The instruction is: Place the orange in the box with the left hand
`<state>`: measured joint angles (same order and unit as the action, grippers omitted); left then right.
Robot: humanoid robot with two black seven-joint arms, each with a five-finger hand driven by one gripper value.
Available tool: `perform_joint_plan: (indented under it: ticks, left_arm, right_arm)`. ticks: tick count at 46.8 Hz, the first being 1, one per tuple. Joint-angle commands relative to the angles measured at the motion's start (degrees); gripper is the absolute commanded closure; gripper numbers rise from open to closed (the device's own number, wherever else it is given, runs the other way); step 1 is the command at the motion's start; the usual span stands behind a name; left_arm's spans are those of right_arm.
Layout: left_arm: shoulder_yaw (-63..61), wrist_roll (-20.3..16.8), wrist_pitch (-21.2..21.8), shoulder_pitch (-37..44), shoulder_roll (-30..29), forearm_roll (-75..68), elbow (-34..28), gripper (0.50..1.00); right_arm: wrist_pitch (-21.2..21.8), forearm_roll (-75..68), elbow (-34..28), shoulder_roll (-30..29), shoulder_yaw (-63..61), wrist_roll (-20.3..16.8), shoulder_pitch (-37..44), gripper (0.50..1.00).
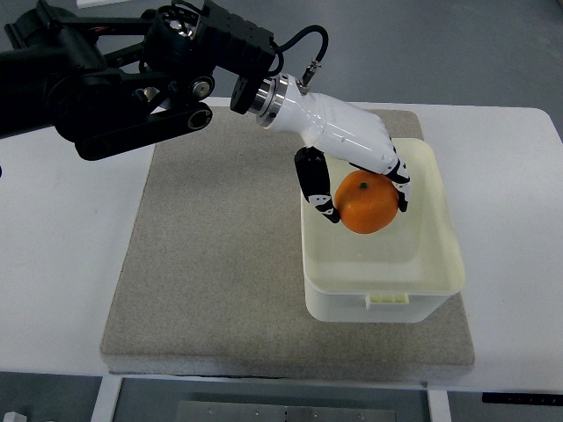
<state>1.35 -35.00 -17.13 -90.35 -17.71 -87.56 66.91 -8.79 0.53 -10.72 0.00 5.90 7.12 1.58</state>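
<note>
Left hand [361,176] fingers clasp round orange fruit [366,201] over cream plastic box [383,299]; best lower well inside before letting go.

A grey felt-like mat [220,264] lies on a white table [62,264], covering most of its middle.

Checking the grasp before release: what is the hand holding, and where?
The left hand holds the orange by its sides, over the box.
</note>
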Motion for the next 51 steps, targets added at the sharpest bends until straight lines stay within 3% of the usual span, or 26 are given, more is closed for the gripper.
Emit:
perform_joint_plan:
  ticks: [1,3,4,6,11,16,36,51]
  left_arm:
    - [0.76,0.00,0.61,0.44,-0.13,0.46,-0.20,0.952]
    - [0.85,0.00,0.61,0.61,-0.22,0.46,-0.29,0.939]
    - [0.85,0.00,0.61,0.62,-0.31,0.46,-0.29,0.903]
    - [1.02,0.00,0.96,0.70,-0.31,0.63,-0.38,0.747]
    - [1.11,0.00,0.96,1.58,-0.22,0.90,-0.56,0.718]
    - [1.11,0.00,0.96,1.67,-0.31,0.90,-0.56,0.654]
    - [1.11,0.00,0.96,2.37,-0.57,0.72,-0.82,0.628]
    - [0.67,0.00,0.96,2.55,-1.80,0.37,-6.26,0.628]
  right_arm:
    - [0.00,-0.01,0.00,0.00,-0.01,0.00,0.00,0.568]
    - [0.00,-0.01,0.00,0.00,0.08,0.00,0.00,0.568]
    - [0.00,-0.01,0.00,0.00,-0.01,0.00,0.00,0.568]
    - [0.00,-0.01,0.00,0.00,-0.01,0.00,0.00,0.568]
    - [0.00,-0.01,0.00,0.00,-0.01,0.00,0.00,0.568]
    - [0.00,-0.01,0.00,0.00,0.08,0.00,0.00,0.568]
    - [0.00,-0.01,0.00,0.00,-0.01,0.00,0.00,0.568]
    - [0.00,-0.01,0.00,0.00,-0.01,0.00,0.00,0.568]
